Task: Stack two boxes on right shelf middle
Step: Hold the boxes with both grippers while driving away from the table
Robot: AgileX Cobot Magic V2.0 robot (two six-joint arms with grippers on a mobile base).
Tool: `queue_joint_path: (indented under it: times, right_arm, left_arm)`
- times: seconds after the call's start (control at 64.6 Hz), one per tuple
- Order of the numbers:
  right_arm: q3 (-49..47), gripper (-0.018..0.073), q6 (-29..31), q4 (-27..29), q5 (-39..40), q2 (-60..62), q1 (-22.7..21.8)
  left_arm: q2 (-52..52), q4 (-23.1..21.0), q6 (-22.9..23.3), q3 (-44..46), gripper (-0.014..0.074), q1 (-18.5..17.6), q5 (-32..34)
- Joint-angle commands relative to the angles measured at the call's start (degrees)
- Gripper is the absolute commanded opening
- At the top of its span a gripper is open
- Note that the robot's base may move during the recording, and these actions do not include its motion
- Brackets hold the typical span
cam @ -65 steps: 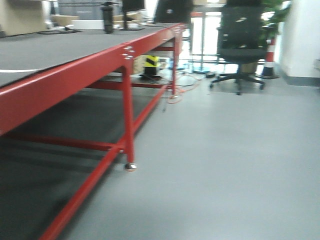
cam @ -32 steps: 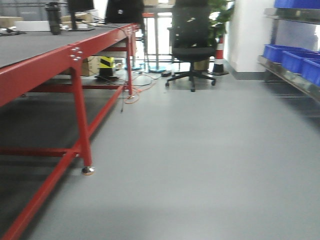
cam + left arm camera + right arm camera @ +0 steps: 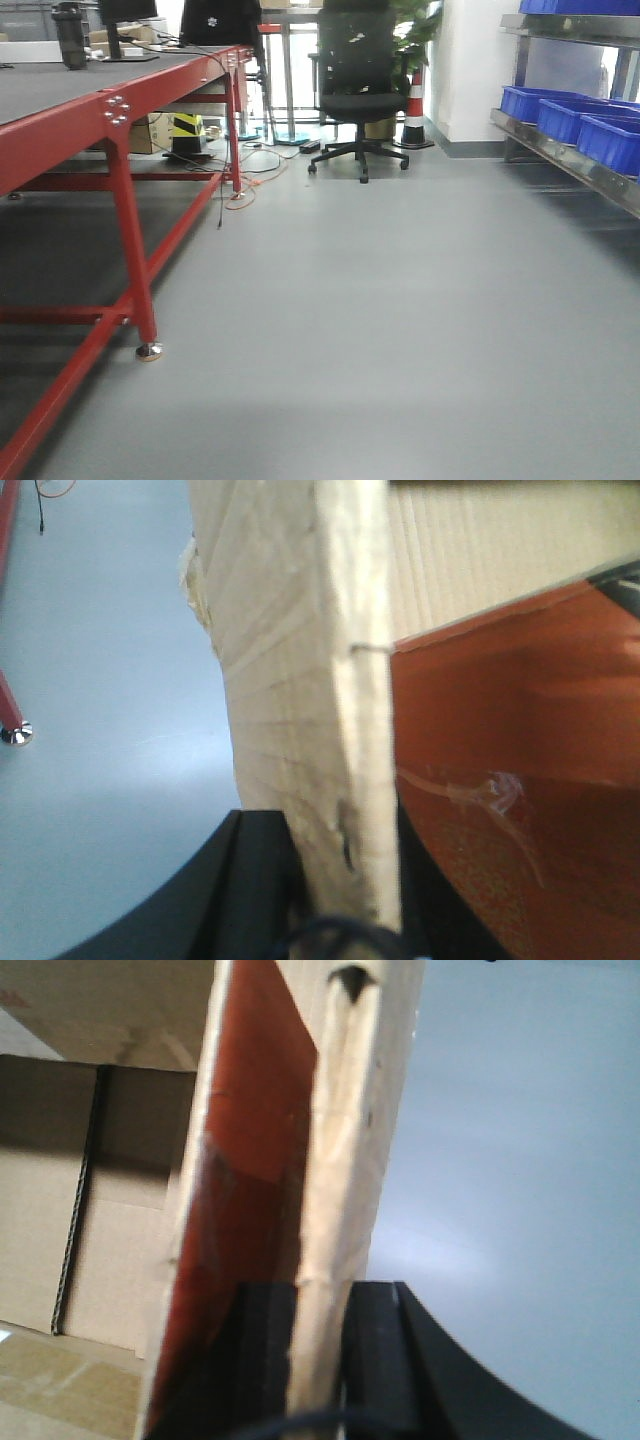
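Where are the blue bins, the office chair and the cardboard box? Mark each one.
blue bins [image 3: 610, 142]: front-facing view, front wall of the nearest bin.
office chair [image 3: 357, 50]: front-facing view, backrest.
cardboard box [image 3: 355, 680]: left wrist view, pale raw edge of its panel.

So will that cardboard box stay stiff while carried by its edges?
Probably light: the left tool and right tool each pinch only one thin wall of the box. That wall's edge looks crumpled and dented, so it may flex or crease.

Cardboard box [image 3: 355, 730] showing its pale, crumpled flap edge running twelve to six in both wrist views (reddish-brown face at three o'clock left-side, nine o'clock right-side), and the shiny steel shelf [image 3: 570, 160] sits at three o'clock out front.
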State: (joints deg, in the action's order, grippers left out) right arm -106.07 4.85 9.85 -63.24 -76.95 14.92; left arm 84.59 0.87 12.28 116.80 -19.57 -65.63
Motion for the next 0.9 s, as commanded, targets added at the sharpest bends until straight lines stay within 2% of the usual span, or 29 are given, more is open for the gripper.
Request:
queue_joint_path:
  times: [0.0,0.882]
  right_arm:
    - [-0.5,-0.0151,0.7,-0.6,2.1,0.6,-0.5]
    - [-0.5,-0.0151,0.7,-0.6,2.1,0.6,-0.5]
  left_arm:
    - [-0.7,-1.5,0.0,0.8,-0.0111,-0.2,4.1]
    - [-0.7,-1.5,0.0,0.8,-0.0111,-0.2,4.1]
